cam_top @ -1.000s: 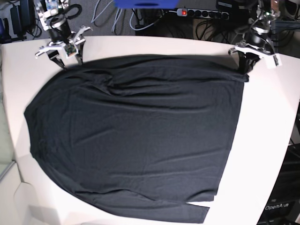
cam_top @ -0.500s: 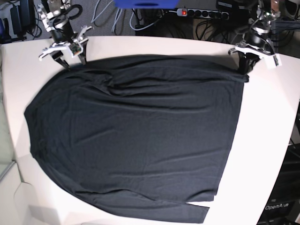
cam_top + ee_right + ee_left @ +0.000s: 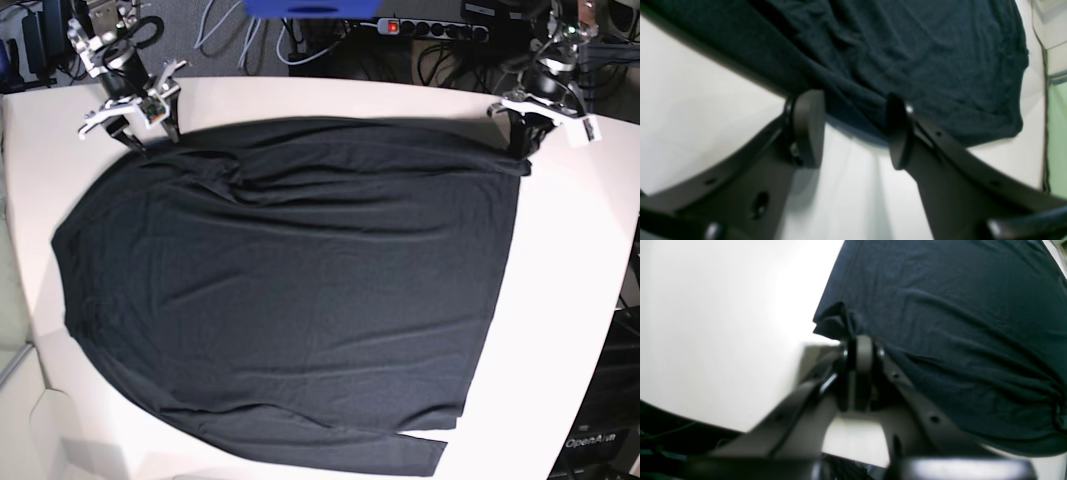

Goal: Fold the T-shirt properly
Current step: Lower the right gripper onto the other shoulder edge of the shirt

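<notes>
The black T-shirt (image 3: 290, 290) lies spread flat over most of the white table (image 3: 570, 300). At the far right corner of the cloth my left gripper (image 3: 520, 150) is shut on the T-shirt; the left wrist view shows the gripper (image 3: 863, 343) pinching a bunched corner of the T-shirt (image 3: 957, 323). My right gripper (image 3: 150, 133) stands open at the far left corner. In the right wrist view its fingers (image 3: 808, 126) sit wide apart over the T-shirt's edge, with cloth between their tips and nothing held.
Cables and a power strip (image 3: 430, 28) run behind the table's far edge. A blue object (image 3: 310, 8) sits at the top centre. The table's right edge curves inward near a dark unit (image 3: 605, 430). Bare table shows left and right of the cloth.
My right gripper has shifted slightly at the far left corner of the shirt, still open. The left gripper and the shirt have not moved.
</notes>
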Tool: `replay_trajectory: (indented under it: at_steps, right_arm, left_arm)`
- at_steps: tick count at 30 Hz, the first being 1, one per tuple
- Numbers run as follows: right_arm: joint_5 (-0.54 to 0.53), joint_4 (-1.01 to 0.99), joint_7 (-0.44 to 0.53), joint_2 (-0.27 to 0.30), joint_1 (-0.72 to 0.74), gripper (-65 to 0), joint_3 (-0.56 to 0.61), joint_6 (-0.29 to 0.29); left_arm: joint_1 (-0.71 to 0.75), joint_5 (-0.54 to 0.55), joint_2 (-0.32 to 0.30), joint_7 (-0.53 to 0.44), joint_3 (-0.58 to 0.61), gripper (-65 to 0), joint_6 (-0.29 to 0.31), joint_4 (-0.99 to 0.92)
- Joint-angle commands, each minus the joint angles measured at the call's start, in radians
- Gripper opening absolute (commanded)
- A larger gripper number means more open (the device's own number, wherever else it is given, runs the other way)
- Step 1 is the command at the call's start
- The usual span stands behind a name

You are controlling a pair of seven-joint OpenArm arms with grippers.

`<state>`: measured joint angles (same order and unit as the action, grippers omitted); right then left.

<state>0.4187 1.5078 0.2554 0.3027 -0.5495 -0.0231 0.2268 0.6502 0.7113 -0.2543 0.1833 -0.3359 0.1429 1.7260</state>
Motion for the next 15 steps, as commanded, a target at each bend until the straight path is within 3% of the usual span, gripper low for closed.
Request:
replay_trajectory:
  at_steps: [1,6,11,15]
  right_arm:
    - [0.027,-0.005,-0.067,0.01,-0.014,-34.4,-0.001,0.047]
    - [0.027,-0.005,-0.067,0.008,-0.014,-35.3,0.004,0.052]
    - [0.027,-0.006,-0.075,0.014,-0.014,-46.0,0.007,0.052]
    - [0.027,-0.006,-0.141,0.029,-0.001,-51.6,0.009,0.066]
  left_arm:
    - [0.006,0.005,-0.009,-0.023,-0.004,-65.0,0.008,0.015]
    - [0.007,0.009,-0.009,-0.023,-0.004,-65.0,0.008,0.015]
    - [0.007,0.011,-0.009,-0.023,-0.004,-65.0,0.008,0.015]
    - [0.009,0.012,-0.009,-0.023,-0.002,-65.0,0.008,0.016]
